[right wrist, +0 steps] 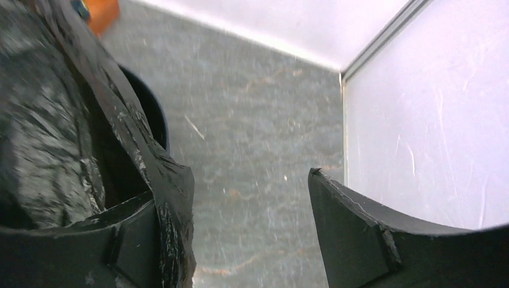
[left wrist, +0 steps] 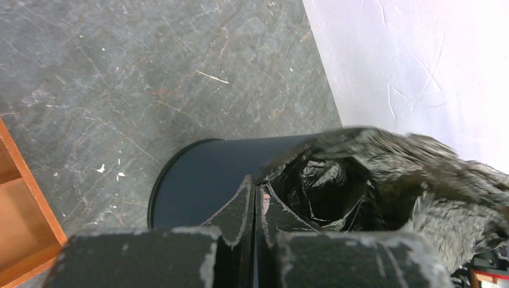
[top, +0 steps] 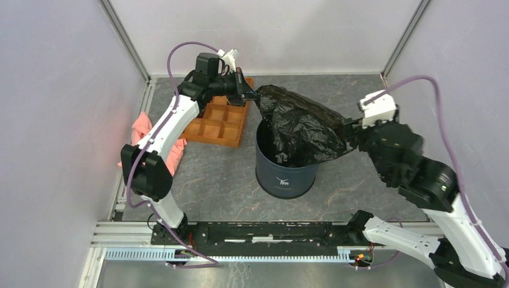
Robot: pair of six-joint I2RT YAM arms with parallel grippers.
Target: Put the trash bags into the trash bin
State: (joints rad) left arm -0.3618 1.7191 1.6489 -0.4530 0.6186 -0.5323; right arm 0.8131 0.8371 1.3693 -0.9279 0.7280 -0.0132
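The black glossy trash bag (top: 303, 126) hangs stretched over the mouth of the navy trash bin (top: 287, 174), with its lower part inside the bin. My left gripper (top: 252, 93) is shut and pinches the bag's far-left edge above the bin rim. In the left wrist view the shut gripper (left wrist: 257, 195) meets the bag (left wrist: 348, 174) at its open mouth, over the bin (left wrist: 204, 177). My right gripper (top: 351, 129) is at the bag's right edge. In the right wrist view it (right wrist: 240, 204) is open wide, and bag film (right wrist: 162, 180) drapes over its left finger.
An orange compartment tray (top: 222, 120) lies at the back left, beside the bin, and shows in the left wrist view (left wrist: 18, 210). A pink cloth (top: 147, 135) lies by the left wall. White walls enclose the table on the left, back and right.
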